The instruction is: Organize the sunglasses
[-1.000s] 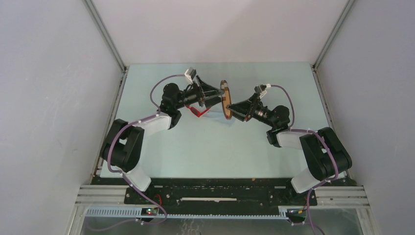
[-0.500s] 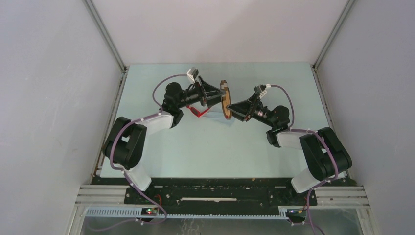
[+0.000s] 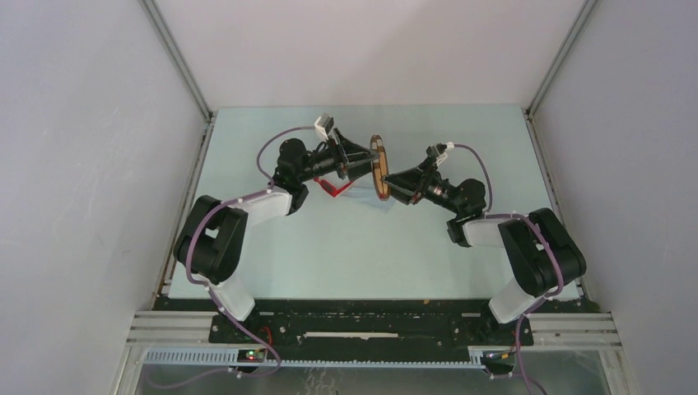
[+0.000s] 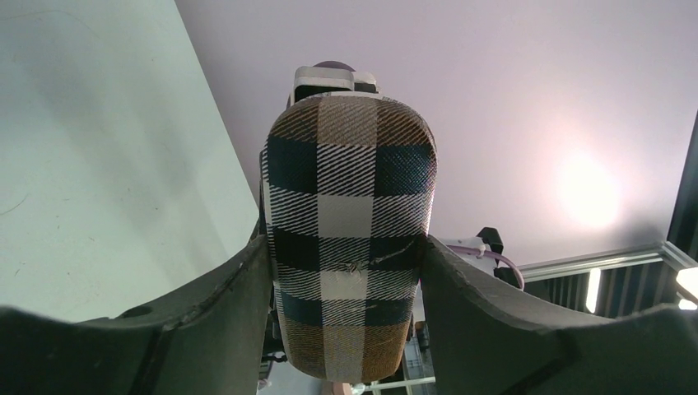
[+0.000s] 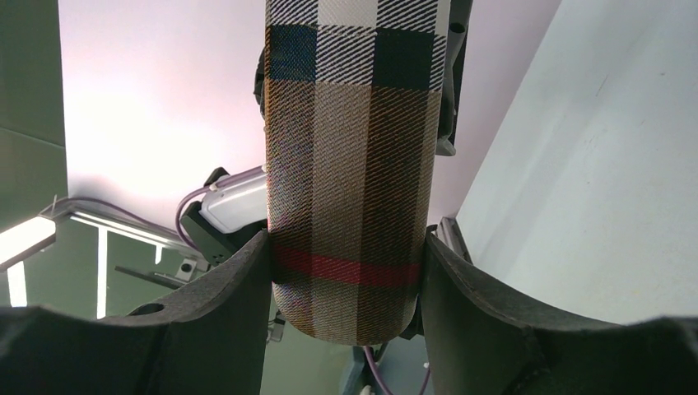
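The brown plaid case (image 3: 379, 167) hangs edge-on above the middle of the table, with a gripper at either side. My left gripper (image 3: 373, 163) is loosening at its left face, and both fingers flank the case (image 4: 350, 247) in the left wrist view. My right gripper (image 3: 388, 183) is shut on the other face, its fingers clamped on the case (image 5: 350, 164) near its red stripe. The red sunglasses (image 3: 333, 188) lie on the table under my left gripper, partly hidden by it.
The pale green table (image 3: 362, 255) is walled by white panels on the left, right and back. Both arm bases stand on the black rail (image 3: 370, 321) at the near edge.
My left gripper's jaws have narrowed around the case, which the right gripper held throughout. The right arm's elbow has shifted slightly left. The case has stayed in place.
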`<action>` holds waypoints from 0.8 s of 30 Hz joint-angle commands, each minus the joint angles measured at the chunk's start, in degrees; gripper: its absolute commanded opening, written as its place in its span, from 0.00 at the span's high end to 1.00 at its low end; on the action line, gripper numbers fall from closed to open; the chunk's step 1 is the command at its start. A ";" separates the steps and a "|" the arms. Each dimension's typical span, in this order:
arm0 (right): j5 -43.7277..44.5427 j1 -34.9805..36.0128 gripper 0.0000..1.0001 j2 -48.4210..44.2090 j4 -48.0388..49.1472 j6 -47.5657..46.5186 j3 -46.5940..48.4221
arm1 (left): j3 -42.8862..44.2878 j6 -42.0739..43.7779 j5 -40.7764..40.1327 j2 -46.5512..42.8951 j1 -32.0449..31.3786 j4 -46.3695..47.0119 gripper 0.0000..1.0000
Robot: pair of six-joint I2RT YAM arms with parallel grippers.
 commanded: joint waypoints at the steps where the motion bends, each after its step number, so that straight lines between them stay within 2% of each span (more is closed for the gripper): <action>1: 0.07 -0.01 1.00 1.24 5.26 2.93 0.33 | 4.71 -0.56 0.66 0.06 -0.34 2.85 0.32; 5: -0.01 0.22 1.00 1.57 5.27 3.05 0.33 | 5.38 -0.87 0.85 0.48 -0.38 3.29 0.27; 7: 0.13 0.24 1.00 1.62 5.33 3.09 0.33 | 5.40 -0.85 0.94 0.42 -0.40 3.29 0.31; 9: 0.25 0.09 1.00 1.57 5.29 3.29 0.33 | 5.31 -0.87 0.92 0.46 -0.38 3.28 0.40; 10: 0.34 0.12 1.00 1.57 5.28 3.42 0.33 | 5.33 -0.89 0.92 0.52 -0.39 3.28 0.40; 13: 0.18 -0.01 1.00 1.73 5.26 3.32 0.33 | 5.31 -0.93 1.29 0.63 -0.39 3.26 0.26; 16: 0.09 0.04 1.00 1.86 5.28 3.27 0.33 | 5.22 -0.95 1.22 0.52 -0.39 3.29 0.22; 22: -0.02 0.19 1.00 2.02 5.15 3.19 0.33 | 5.90 -1.14 1.18 0.76 -0.45 3.24 0.27; 24: 0.12 0.27 1.00 2.03 5.17 3.10 0.33 | 6.01 -1.17 1.24 0.79 -0.56 3.29 0.33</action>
